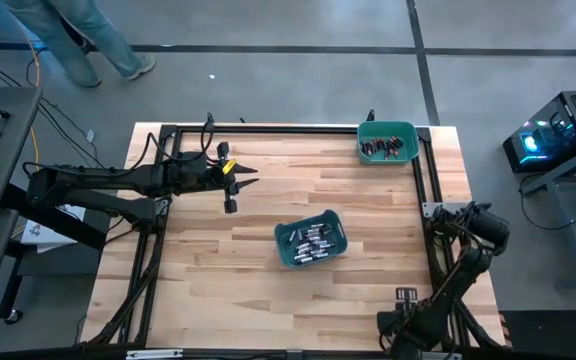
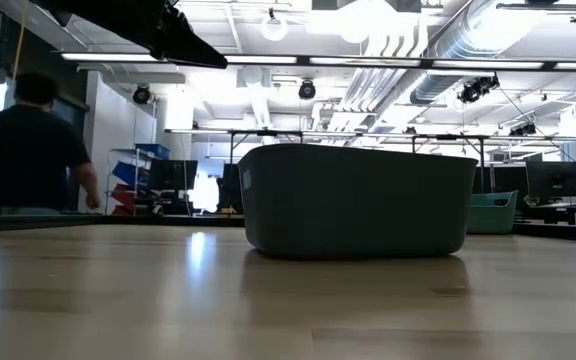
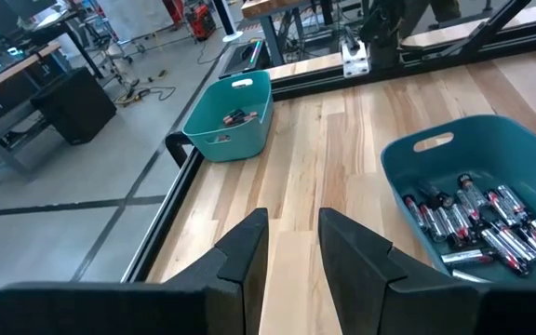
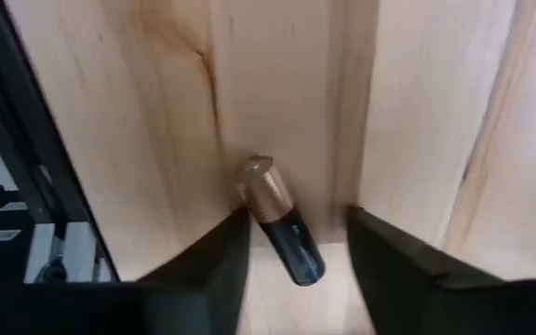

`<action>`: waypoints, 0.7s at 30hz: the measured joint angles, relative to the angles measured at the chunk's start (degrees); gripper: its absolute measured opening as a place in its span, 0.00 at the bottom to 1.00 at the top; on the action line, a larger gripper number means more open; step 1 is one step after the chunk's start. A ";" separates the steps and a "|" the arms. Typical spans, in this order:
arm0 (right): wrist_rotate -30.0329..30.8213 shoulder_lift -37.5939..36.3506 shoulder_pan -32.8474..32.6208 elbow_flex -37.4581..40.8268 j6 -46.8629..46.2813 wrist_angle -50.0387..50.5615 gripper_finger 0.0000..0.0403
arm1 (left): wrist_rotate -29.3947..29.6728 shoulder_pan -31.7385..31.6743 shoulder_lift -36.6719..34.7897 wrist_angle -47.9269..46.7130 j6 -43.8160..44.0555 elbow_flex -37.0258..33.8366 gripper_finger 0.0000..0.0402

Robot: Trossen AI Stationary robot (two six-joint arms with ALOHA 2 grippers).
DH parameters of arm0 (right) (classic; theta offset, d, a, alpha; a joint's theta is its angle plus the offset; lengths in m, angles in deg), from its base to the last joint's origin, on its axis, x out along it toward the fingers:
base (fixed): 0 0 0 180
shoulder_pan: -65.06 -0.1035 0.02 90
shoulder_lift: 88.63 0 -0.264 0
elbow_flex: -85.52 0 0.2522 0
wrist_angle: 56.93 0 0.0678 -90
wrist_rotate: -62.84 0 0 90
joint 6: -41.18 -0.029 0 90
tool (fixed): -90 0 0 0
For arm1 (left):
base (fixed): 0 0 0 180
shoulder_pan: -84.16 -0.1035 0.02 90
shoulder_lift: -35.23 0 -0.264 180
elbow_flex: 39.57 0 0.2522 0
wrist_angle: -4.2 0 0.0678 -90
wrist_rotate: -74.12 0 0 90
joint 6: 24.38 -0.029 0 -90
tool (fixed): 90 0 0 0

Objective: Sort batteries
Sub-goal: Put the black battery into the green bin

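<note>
Now right claw (image 4: pixel 291 244) spread astride one battery (image 4: pixel 279 221) on table (image 4: pixel 417 112), left claw (image 3: pixel 293 244) slightly parted, empty.

On the table (image 1: pixel 218 260), one bin (image 1: pixel 311 240) sits just right of centre, batteries (image 1: pixel 313 240) heaped inside it. A second bin (image 1: pixel 387 141) stands at about one o'clock from it — in the far right corner. At five o'clock, by the near right edge, a single battery (image 4: pixel 282 221) lies on the wood — between the right gripper's (image 4: pixel 294 244) fingers.
</note>
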 joint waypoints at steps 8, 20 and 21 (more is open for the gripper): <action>5.68 0.15 3.27 0.05 -8.44 2.92 0.04 | 0.00 0.01 0.00 -0.02 0.15 -0.01 0.22; 32.48 -7.07 23.21 0.53 -23.83 20.55 0.04 | -0.01 -0.17 0.00 0.43 -3.24 -0.02 0.22; 34.57 -8.82 25.52 0.53 -23.78 21.65 0.04 | -0.01 -0.17 0.00 0.46 -3.26 -0.02 0.22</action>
